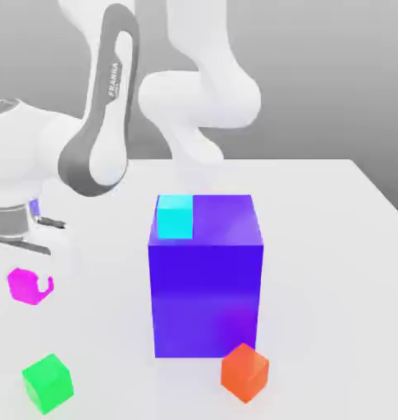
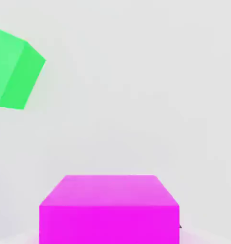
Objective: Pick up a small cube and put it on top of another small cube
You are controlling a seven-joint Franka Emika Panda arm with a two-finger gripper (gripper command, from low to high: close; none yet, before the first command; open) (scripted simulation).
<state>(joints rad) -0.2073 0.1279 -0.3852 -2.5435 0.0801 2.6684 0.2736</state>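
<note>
judging small magenta cube (image 1: 23,284) at lower left of exterior frame: light, rigid, glossy, likely slippery. you grip flat opposite faces, mid-height. gripper (image 1: 39,287) beside it; finger state unclear.

Magenta cube (image 1: 24,284): smooth, plain, faintly glossy.
Purple-blue block (image 1: 206,283): smooth, with a soft sheen.
Green cube (image 1: 48,381): smooth, plain.
Desk (image 1: 333,271): white, matt, even.
Arm (image 1: 103,107): smooth white and grey shell, plastic-looking.
</note>
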